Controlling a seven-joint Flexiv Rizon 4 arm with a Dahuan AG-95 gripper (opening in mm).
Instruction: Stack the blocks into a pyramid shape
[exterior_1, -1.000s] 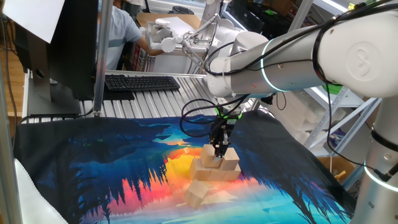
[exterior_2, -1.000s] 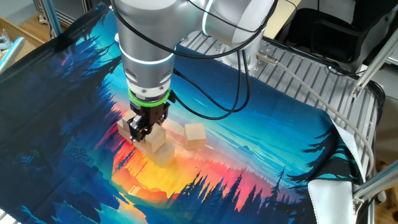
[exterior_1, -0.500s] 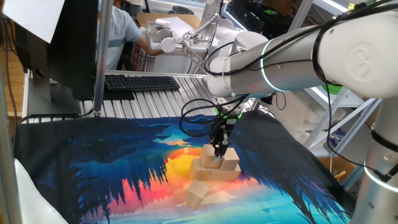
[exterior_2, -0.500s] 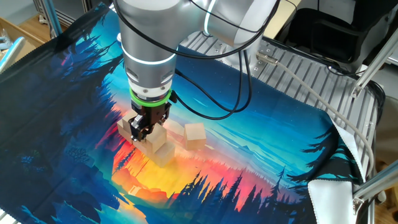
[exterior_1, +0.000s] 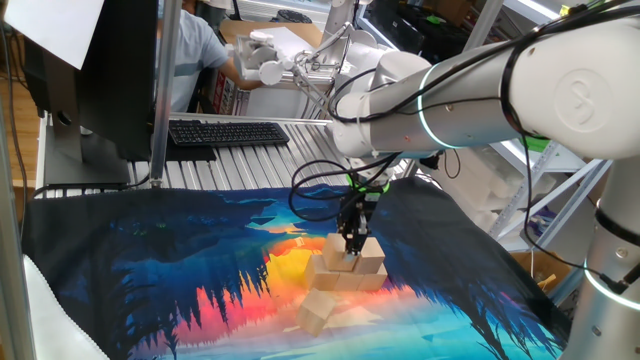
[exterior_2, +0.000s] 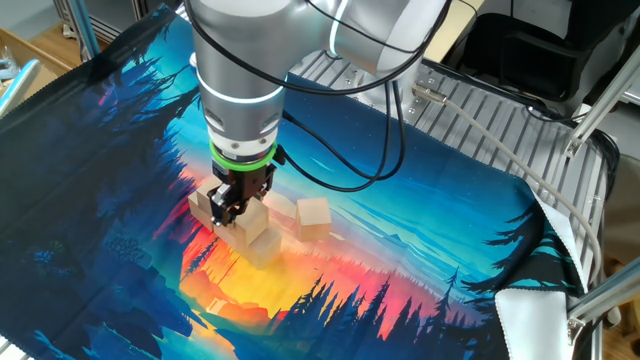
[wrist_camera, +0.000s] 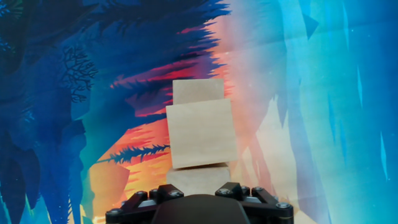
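A robotics lab: aluminium framing posts (exterior_1: 167, 90), a slatted metal bench top (exterior_1: 260, 160) with a black keyboard (exterior_1: 228, 132) and monitor (exterior_1: 105, 70), a second white robot arm (exterior_1: 275, 60) behind, and a seated person (exterior_1: 190, 55).

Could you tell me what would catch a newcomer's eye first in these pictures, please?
First, the vivid cloth printed with a blue forest and orange sunset, spread over much of the table. Next, the big white arm reaching down to its middle, where the gripper points straight down at a cluster of tan wooden blocks. One loose block lies apart, nearer the cloth's front edge.
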